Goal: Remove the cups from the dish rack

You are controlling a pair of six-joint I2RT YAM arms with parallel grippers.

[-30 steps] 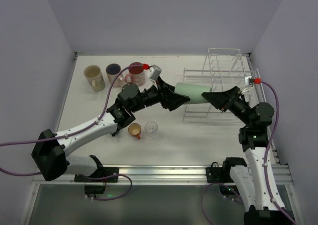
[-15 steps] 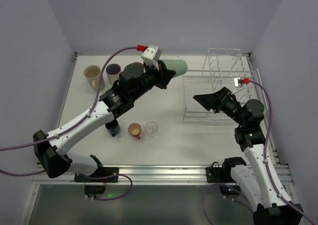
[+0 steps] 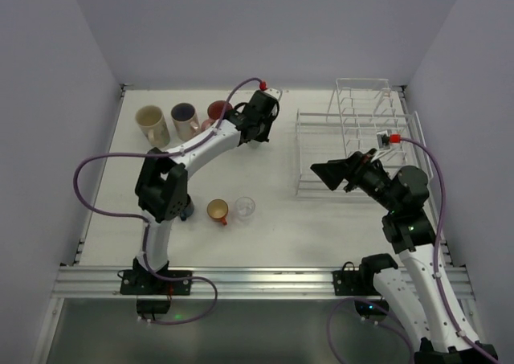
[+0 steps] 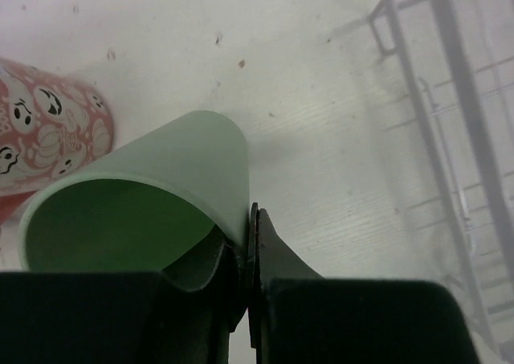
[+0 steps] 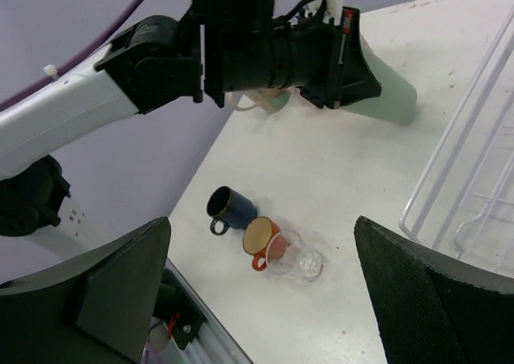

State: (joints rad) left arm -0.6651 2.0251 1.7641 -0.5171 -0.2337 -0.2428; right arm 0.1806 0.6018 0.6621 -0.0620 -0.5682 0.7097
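Pinching the green tumbler [image 4: 161,179] by its rim wall, the left pincer [image 4: 246,231] holds it tilted over the surface [image 4: 321,99] beside the pink cup [image 4: 48,131]. It is probably light, smooth plastic, apt to pivot. The right pincer [image 3: 331,173] gapes wide, empty.

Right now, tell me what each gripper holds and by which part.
The left gripper pinches the green tumbler by its rim wall, one finger inside the mouth, one outside. The right gripper stands open, holding nothing.
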